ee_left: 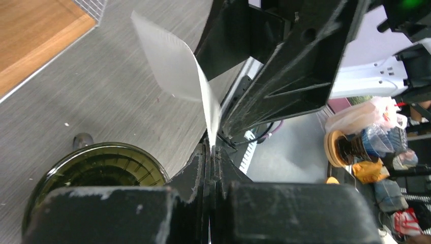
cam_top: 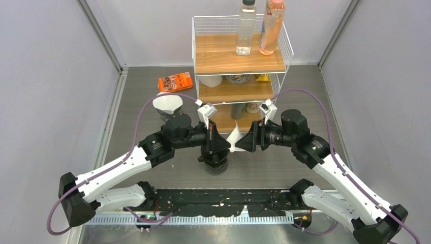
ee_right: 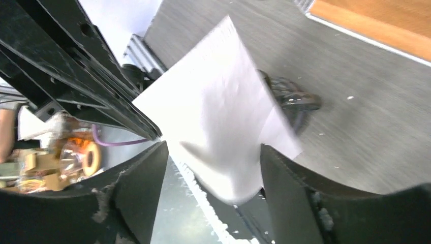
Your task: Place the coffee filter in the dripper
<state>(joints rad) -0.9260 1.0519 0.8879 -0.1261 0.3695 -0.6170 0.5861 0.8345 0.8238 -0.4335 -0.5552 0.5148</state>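
Observation:
A white paper coffee filter (cam_top: 235,137) hangs in the air between my two grippers, above the table's middle. My left gripper (cam_top: 225,145) is shut on the filter's lower edge; in the left wrist view the jaws (ee_left: 211,152) pinch the sheet (ee_left: 178,66). My right gripper (cam_top: 244,143) is open, and in the right wrist view the filter (ee_right: 223,117) lies between its spread fingers (ee_right: 213,147) without being clamped. The dark glass dripper (cam_top: 213,161) stands just below the left gripper. It shows as a greenish ribbed rim in the left wrist view (ee_left: 96,173) and peeks from behind the filter in the right wrist view (ee_right: 295,96).
A wire and wood shelf (cam_top: 239,61) stands at the back with two bottles (cam_top: 246,28) on top. A white cone of filters (cam_top: 167,103) and an orange packet (cam_top: 175,81) sit at the back left. A black rail (cam_top: 218,201) runs along the near edge.

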